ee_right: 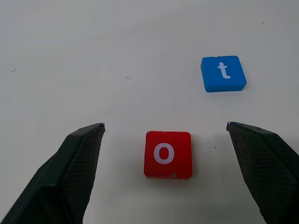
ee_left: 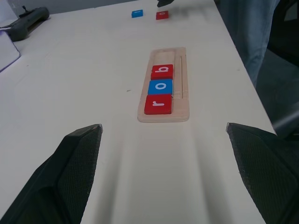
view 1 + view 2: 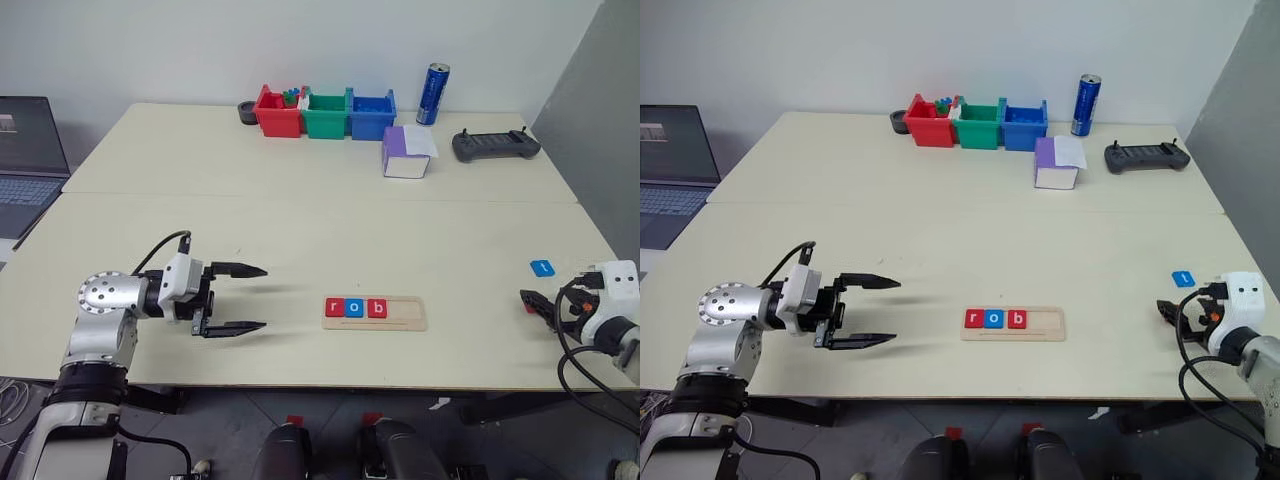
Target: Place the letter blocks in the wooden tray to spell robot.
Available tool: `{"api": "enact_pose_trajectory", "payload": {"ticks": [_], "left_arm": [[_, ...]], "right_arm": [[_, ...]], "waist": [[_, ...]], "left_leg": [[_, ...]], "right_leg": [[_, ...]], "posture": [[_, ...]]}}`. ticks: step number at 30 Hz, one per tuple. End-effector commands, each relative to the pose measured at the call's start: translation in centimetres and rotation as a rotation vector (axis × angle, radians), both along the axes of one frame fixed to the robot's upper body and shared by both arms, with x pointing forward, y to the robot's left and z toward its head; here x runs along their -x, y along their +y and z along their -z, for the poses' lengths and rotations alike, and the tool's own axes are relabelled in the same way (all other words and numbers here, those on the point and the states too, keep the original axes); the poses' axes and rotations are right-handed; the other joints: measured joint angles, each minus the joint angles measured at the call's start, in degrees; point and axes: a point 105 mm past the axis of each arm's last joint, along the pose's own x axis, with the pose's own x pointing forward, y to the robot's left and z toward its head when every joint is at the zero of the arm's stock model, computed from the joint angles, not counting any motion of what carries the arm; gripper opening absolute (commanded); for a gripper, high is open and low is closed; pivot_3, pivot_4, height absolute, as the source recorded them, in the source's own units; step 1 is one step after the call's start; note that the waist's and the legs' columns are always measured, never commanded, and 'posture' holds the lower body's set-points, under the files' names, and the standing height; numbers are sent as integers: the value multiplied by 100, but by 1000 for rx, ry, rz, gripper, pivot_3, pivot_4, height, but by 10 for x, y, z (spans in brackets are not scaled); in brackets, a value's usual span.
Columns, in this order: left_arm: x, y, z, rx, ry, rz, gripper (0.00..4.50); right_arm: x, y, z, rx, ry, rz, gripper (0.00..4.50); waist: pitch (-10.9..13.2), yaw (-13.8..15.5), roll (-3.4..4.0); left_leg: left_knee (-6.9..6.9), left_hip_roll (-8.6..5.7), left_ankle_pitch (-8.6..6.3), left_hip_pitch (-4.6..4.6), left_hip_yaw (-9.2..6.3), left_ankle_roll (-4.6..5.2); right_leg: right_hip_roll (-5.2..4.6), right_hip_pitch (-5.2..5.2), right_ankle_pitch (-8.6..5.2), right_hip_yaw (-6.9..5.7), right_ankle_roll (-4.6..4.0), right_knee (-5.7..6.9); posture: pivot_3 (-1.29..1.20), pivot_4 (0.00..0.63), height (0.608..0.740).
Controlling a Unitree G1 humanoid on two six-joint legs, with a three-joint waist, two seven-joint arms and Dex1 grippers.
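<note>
The wooden tray (image 3: 375, 313) lies flat near the front edge of the pale bench (image 3: 300, 210), roughly at its middle. Three letter blocks sit side by side in its left part: a red r (image 3: 334, 307), a blue o (image 3: 354, 307) and a red b (image 3: 376, 308); the right part of the tray is bare wood. Two more blocks lie loose on the bench well to the right of the tray: a red o (image 1: 167, 154) and a blue t (image 1: 223, 73), near each other but apart.

The right end effector (image 1: 166, 161) hovers at the red o with its fingers spread wide on either side, not touching it. The left end effector (image 3: 238, 298) hangs left of the tray, pointing toward it, its two fingers wide apart and empty.

At the far edge stand red (image 3: 276, 112), green (image 3: 325, 114) and blue (image 3: 371, 115) bins, with a blue can (image 3: 433, 94), a purple-and-white box (image 3: 406, 152) and a dark handheld controller (image 3: 495, 145) to their right.
</note>
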Motion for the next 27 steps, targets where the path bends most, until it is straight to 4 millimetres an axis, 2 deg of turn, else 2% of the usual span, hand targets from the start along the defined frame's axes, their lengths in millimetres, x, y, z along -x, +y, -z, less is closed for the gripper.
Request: {"api": "enact_pose_trajectory", "payload": {"ticks": [1,8,22,23,24,27], "left_arm": [[-2,-2,-3,-13,-20,19,4500],[-3,-2,-3,-20,-20,26,4500],[-1,-4,-6,-27,-29,39,4500],[-1,-4,-6,-27,-29,39,4500],[-1,-4,-6,-28,-29,40,4500],[-1,-3,-6,-30,-28,39,4500]], "right_arm": [[-1,5,-5,22,-38,13,4443],[-1,8,13,12,-13,28,4443],[-6,7,31,19,-3,39,4443],[-7,7,31,13,-9,42,4084],[-7,8,31,5,-12,38,3922],[-8,11,30,-9,-23,38,2836]], "waist": [[0,-4,0],[0,-4,0],[-1,-4,-2],[-3,-5,-4],[-3,-6,-4],[-3,-7,-4]], "left_leg": [[0,0,0,0,0,0],[0,-1,0,-1,0,0],[0,-1,0,0,0,0],[1,-1,0,1,0,0],[1,-1,0,1,0,1],[0,0,0,2,0,0]], "right_leg": [[0,0,0,0,0,0],[0,0,0,0,1,-1],[0,1,0,1,1,-1],[0,1,0,1,1,-1],[0,2,1,1,1,-1],[0,2,1,0,1,-1]], "posture": [[0,150,740],[0,150,740],[0,150,740],[0,150,740],[0,150,740],[0,150,740]]}}
